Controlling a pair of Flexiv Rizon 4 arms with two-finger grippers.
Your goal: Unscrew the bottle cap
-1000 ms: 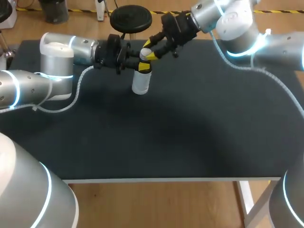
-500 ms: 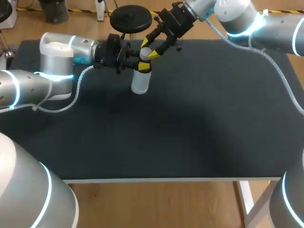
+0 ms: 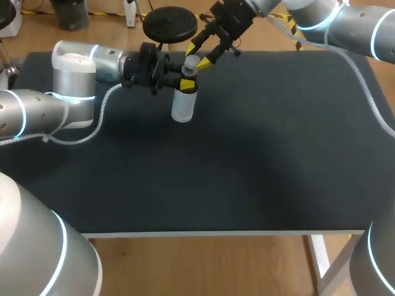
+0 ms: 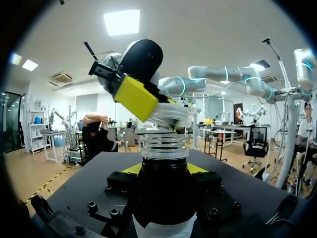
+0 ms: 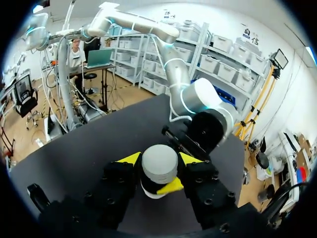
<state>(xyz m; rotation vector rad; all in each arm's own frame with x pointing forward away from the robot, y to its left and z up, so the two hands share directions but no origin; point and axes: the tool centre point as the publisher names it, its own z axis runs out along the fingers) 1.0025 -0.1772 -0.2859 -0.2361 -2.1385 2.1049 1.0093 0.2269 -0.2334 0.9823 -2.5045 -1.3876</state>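
Note:
A white bottle (image 3: 182, 108) stands upright at the far side of the table, and my left gripper (image 3: 185, 84) is shut on its upper part from the left. In the left wrist view the bare threaded neck (image 4: 164, 148) rises between that gripper's (image 4: 163, 171) fingers. My right gripper (image 3: 193, 60) comes in from the far right and is shut on the grey bottle cap (image 3: 191, 61) directly above the neck. The cap (image 5: 159, 163) sits between the right gripper's (image 5: 159, 171) yellow tips. One right finger (image 4: 134, 98) shows beside the cap (image 4: 168, 115); whether cap and threads still touch I cannot tell.
The black table (image 3: 247, 160) stretches wide in front of and to the right of the bottle, with a white front edge (image 3: 222, 233). My left arm (image 3: 74, 74) lies along the far left side.
The right arm has swung up and toward the far edge, its wrist turning. The cap in its fingers has risen slightly over the bottle's neck. The left gripper and bottle have kept still.

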